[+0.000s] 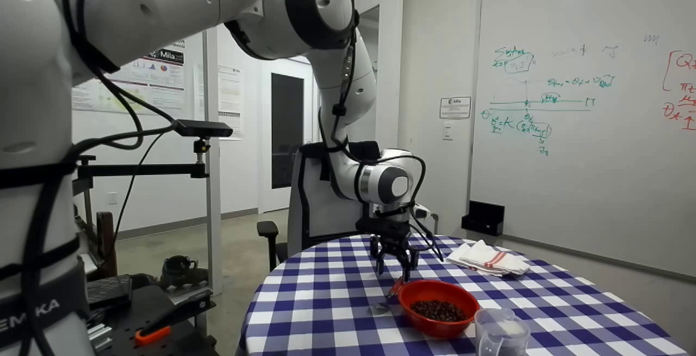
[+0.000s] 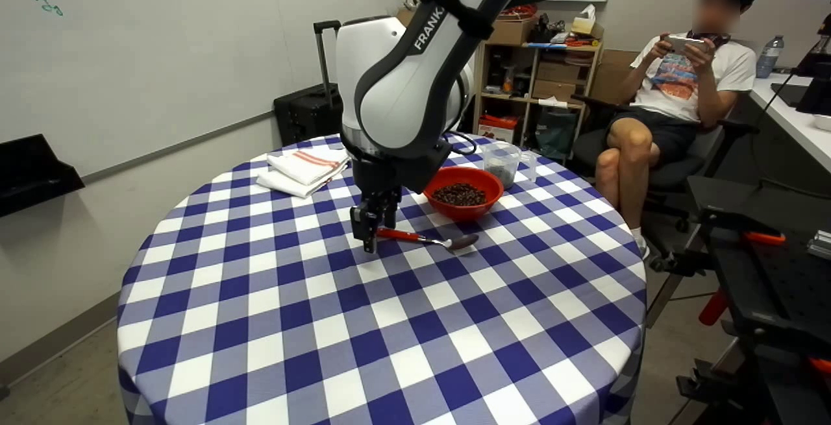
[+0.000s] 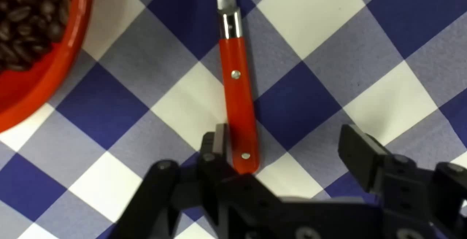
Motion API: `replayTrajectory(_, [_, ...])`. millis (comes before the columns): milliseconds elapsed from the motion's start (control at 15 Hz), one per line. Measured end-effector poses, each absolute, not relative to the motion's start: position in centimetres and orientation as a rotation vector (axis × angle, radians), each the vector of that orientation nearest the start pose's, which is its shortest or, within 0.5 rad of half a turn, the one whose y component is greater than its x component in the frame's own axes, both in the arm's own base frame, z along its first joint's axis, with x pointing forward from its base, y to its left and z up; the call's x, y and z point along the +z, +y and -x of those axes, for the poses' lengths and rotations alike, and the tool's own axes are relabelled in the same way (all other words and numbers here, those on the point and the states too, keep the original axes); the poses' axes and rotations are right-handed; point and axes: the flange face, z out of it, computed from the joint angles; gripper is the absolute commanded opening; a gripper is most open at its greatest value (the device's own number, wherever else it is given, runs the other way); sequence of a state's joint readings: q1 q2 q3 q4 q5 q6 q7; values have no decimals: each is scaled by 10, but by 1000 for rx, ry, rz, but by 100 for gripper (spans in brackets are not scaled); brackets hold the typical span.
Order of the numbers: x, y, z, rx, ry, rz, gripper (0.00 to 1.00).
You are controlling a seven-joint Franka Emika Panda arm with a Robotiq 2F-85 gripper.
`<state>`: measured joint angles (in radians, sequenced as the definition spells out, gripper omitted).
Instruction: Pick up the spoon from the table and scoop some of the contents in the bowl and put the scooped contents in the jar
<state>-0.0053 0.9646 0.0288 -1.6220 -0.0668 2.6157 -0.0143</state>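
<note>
Biggest of the lot was the whiteboard, scrawled with green and red in both exterior views. Next up, the arm — white and black, arched right out over the round table, its wrist low above the blue-and-white checks. In an exterior view a person sat beyond that table, legs crossed. A white cloth with red stripes lay folded near the edge, over on the whiteboard side. Then the red bowl, standing upright, and just beside it the clear jar, upright too, handle out to the side. And here was the gripper, right down low beside the bowl, fingers spread well apart! Between them lay the red handle end of the spoon — well off centre, just beside one finger; whether the two touched, there was no telling from any view. The spoon itself lay flat on the table, near the bowl yet apart from its rim, the metal head pointing away from the gripper. Smallest of all, the dark beans covered the bottom of the bowl, glossy in the wrist view.
</note>
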Motion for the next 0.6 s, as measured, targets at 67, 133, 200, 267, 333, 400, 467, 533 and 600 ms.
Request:
replayTrajectory(67, [57,16,-672,-51,-136,3149,41])
replayTrajectory(133, [57,15,-673,-56,-140,3149,33])
replayTrajectory(200, [58,15,-675,-61,-144,3150,25])
replayTrajectory(267, [59,14,-676,-66,-147,3151,17])
replayTrajectory(333, [60,12,-678,-71,-152,3153,10])
replayTrajectory(400, [60,10,-679,-75,-155,3156,2])
replayTrajectory(467, [61,8,-679,-78,-155,3159,1])
replayTrajectory(533, [62,4,-680,-81,-154,3164,4])
replayTrajectory(600, [62,0,-681,-82,-150,3169,5])
